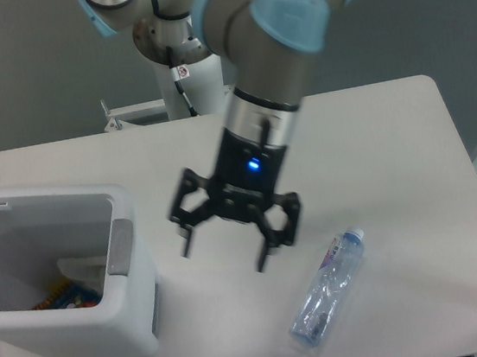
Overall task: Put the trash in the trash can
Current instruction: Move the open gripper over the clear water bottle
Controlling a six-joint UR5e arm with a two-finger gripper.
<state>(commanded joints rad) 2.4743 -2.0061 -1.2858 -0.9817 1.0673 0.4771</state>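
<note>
We see the gripper (224, 256) spread wide and empty above the table's (375, 153) middle. The water bottle (326, 288) lies near the front edge, toward the right. The trash can (82, 324) stands at the front-left corner, lid up.

Even, bright overhead lighting fills the scene, with no hard-edged shadows. The white table (374, 144) looks slightly washed out, pale with a faint bluish cast. A soft, diffuse shadow lies on it below the gripper (223, 248), whose fingers are smeared by motion blur, while a small blue indicator light glows sharply on its body. The clear bottle (326, 288) shows small glints on its crinkled plastic. The trash can (139, 326) has a dim interior and a shaded near wall. The grey background is darker and softly focused. Resolution is low and fine detail is grainy.
</note>
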